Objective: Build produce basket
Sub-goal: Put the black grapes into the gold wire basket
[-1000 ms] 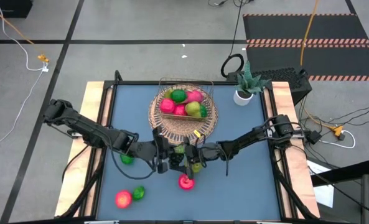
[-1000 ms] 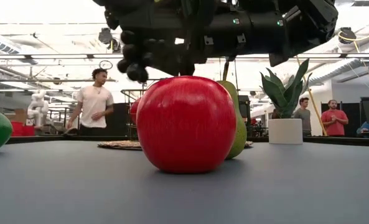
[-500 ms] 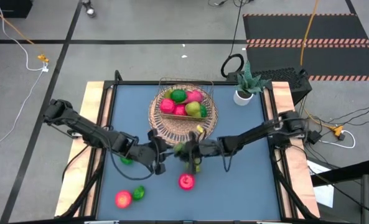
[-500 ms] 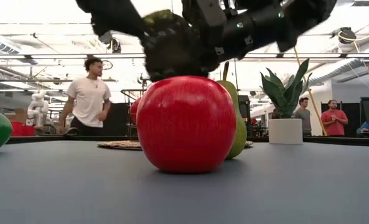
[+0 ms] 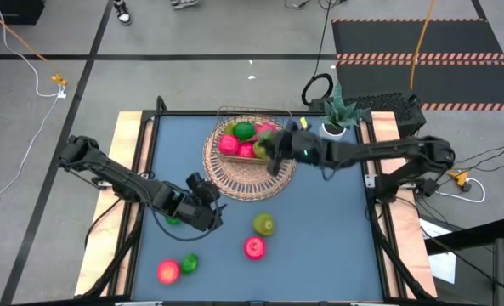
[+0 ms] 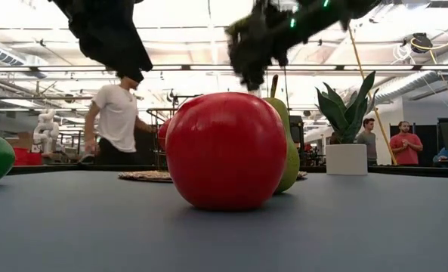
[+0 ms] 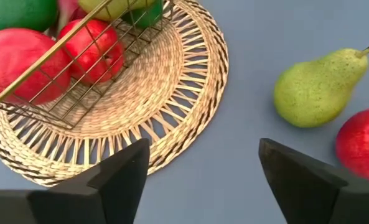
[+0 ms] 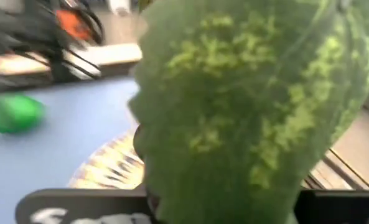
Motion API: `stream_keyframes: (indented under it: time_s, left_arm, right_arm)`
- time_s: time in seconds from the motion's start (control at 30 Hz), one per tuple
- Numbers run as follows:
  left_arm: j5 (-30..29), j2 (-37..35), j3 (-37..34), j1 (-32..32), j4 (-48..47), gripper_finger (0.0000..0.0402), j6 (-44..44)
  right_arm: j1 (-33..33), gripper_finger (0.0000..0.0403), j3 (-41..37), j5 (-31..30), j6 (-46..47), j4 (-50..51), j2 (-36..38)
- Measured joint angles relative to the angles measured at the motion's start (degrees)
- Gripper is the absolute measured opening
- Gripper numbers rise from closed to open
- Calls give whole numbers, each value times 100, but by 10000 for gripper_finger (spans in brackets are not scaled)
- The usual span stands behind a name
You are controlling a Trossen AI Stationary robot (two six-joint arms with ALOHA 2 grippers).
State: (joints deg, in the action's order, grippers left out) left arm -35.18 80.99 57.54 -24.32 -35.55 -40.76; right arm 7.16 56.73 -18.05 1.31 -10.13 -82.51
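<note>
Right claw [image 5: 274, 153] gripping mottled green fruit [image 8: 246, 112]

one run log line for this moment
left gripper: open, beside basket | right gripper: shut on mottled green fruit, over basket

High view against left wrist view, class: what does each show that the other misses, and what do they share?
Only the high view shows the right gripper over the basket, the white plant pot, and a red apple beside a lime near the table's front. Only the left wrist view shows the left gripper standing open, close up. Both show the basket, the pear and the nearby red apple.
</note>
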Motion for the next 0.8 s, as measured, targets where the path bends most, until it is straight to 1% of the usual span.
stream_keyframes:
  time_s: [0.13, 0.33, 0.47, 0.57, 0.67, 0.8]
  left_arm:
    - [1, 0, 0, 24, 18, 321, -57]
    - [59, -2, 0, -94, -106, 324, -205]
    - [63, -4, 0, -145, -132, 324, -202]
    - [63, -4, 0, -164, -170, 324, -207]
    - [139, -4, -2, -170, -193, 324, -211]
    - [330, -4, -2, -170, -194, 324, -340]
  right_arm:
    - [591, 51, -9, 440, -17, 312, -228]
    - [1162, 77, -9, 448, -170, 663, -279]
    - [1303, 106, -9, 488, -217, 863, -279]
    - [1313, 139, -9, 768, -261, 1076, -279]
    - [1311, 186, -9, 1034, -174, 1264, -279]
    - [1302, 253, -9, 1070, -22, 1245, -233]
